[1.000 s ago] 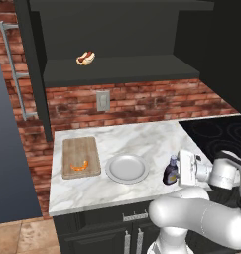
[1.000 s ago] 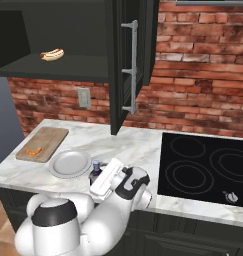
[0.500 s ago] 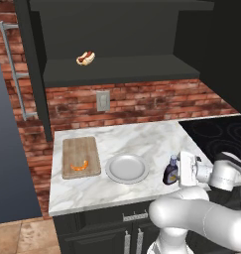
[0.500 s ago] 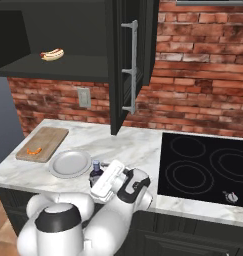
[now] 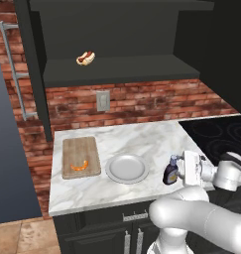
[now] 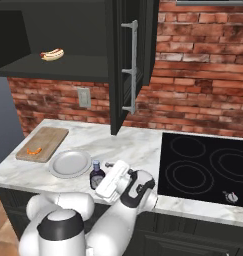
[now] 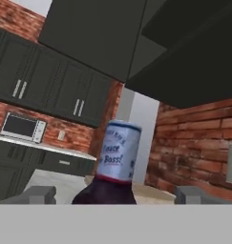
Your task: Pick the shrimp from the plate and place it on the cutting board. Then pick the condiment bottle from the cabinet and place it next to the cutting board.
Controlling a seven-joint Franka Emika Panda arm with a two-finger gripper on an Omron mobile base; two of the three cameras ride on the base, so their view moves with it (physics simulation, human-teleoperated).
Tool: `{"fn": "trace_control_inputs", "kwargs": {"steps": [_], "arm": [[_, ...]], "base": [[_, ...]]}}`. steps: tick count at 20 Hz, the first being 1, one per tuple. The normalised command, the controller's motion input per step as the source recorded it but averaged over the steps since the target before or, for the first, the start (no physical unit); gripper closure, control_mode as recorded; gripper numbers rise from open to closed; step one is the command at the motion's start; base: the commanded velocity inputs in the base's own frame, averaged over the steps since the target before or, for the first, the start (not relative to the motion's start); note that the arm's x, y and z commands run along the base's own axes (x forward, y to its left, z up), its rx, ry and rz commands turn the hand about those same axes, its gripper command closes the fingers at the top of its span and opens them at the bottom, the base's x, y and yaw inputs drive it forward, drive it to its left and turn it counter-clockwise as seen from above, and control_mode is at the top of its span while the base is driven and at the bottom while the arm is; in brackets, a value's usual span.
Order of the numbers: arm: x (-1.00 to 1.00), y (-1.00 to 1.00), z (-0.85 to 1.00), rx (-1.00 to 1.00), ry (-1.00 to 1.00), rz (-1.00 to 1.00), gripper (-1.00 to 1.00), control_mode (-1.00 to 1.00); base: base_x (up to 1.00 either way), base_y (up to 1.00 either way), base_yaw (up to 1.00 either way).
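The orange shrimp (image 5: 80, 166) (image 6: 34, 150) lies on the wooden cutting board (image 5: 81, 149) (image 6: 44, 141) at the counter's left. Beside it sits the bare grey plate (image 5: 112, 174) (image 6: 55, 170). The dark condiment bottle (image 5: 170, 172) (image 6: 97, 175) (image 7: 115, 157) stands upright on the marble just right of the plate, so the plate is between it and the board. My gripper (image 5: 178, 167) (image 6: 105, 176) (image 7: 116, 195) is level with the bottle, open, with one fingertip (image 7: 41, 194) on each side and apart from it. The dark cabinet (image 5: 122, 72) (image 6: 38, 67) hangs above.
A hot dog (image 5: 85, 58) (image 6: 52, 54) lies on the cabinet shelf. The cabinet door (image 6: 128, 65) hangs open over the counter's middle. A black cooktop (image 5: 216, 134) (image 6: 208, 165) adjoins the counter on the right. A wall outlet (image 5: 102, 100) is set in the brick.
The jaws have spread wider around the bottle, which stays standing on the counter. The hand has shifted only slightly.
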Motion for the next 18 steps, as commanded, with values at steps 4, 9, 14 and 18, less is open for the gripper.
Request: {"fn": "trace_control_inputs", "kwargs": {"steps": [4, 9, 14, 18], "arm": [[-0.07, -0.15, 0.17, -0.13, 0.00, -0.05, -1.00, -1.00], [-0.16, -0.12, 0.21, -0.21, -0.02, -0.08, -1.00, -1.00], [-0.34, -0.10, 0.10, -0.22, -0.16, -0.09, -1.00, -1.00], [-0.43, -0.10, 0.09, -0.17, -0.22, -0.09, -1.00, -1.00]], "base": [[0.00, 0.00, 0.00], [0.00, 0.00, 0.00], [0.00, 0.00, 0.00], [0.00, 0.00, 0.00]]}}
